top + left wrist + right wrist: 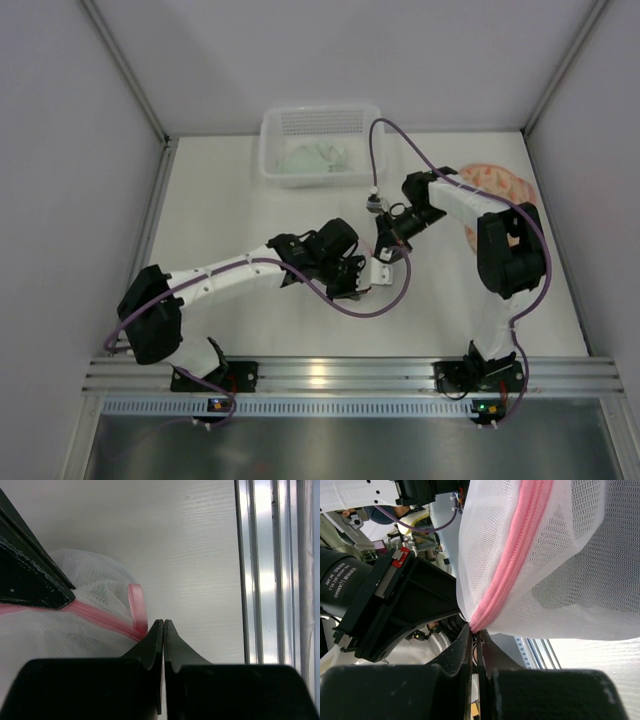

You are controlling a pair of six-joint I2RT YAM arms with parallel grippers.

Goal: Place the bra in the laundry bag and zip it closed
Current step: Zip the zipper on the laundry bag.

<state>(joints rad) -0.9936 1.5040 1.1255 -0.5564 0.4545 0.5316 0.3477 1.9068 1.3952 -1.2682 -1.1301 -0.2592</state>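
White table [240,200], both arms reaching to mid-table. At the far edge sits a white basket [268,140] with pale green cloth [315,160] in it. A pink patterned sheet [505,185] lies at the far right.

The laundry bag [580,540] sits between the two wrists, mid-table. It is fine white mesh, so I judge it light, limp and prone to snagging. It will sag wherever it is not held.

A darker shape [560,592] shows through the mesh. I cannot tell whether it is the bra, or whether the bra is the cloth in the basket.

The pink zip [512,560] is the stiffest line on the bag, so it is the best place to take hold. The right gripper [475,632] is pressed together, pinching the bag at the zip's end. The left gripper [163,625] has its tips pressed flat together, with the zip running up beside them. Whether it has caught any fabric, I cannot tell.

A pink loop [136,602] stands by the zip and would serve as a spare hold.

Writing: white print on the left arm's black housing [342,575] is too tilted to read. The red tag [401,557] is illegible.
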